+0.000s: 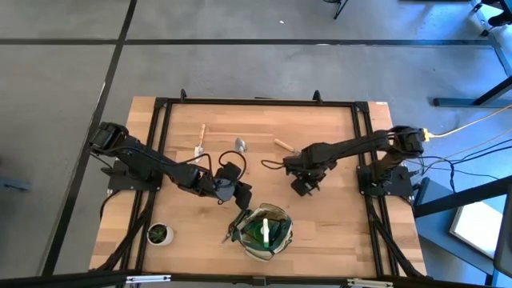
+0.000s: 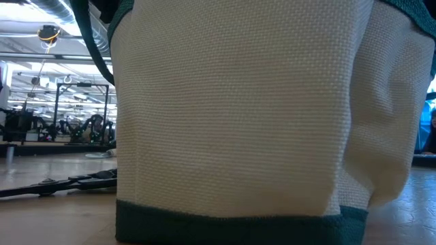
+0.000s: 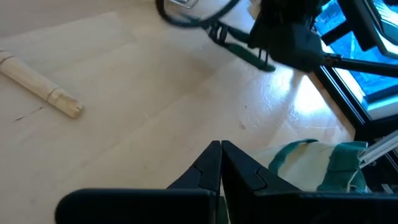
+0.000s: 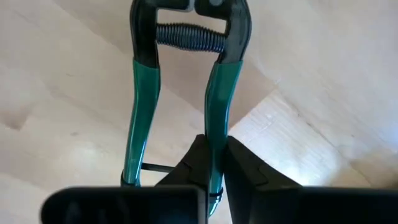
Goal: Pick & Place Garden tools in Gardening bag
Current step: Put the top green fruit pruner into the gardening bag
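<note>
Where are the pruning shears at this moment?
The pruning shears are held up over the table's right half in the high view, one green handle between the right pincer's fingers, up-right of the gardening bag.

The high view looks straight down on the whole table [image 1: 320, 232] and both arms. The low view sits at tabletop level, pressed so near the bag [image 2: 238, 116] that fabric fills most of it; the same bag lies at the table's 6 o'clock edge in the high view. The left wrist view looks past its own fingers [image 3: 211, 168], catching the bag's rim. The right wrist view faces down close on the shears [image 4: 180, 81].
</note>
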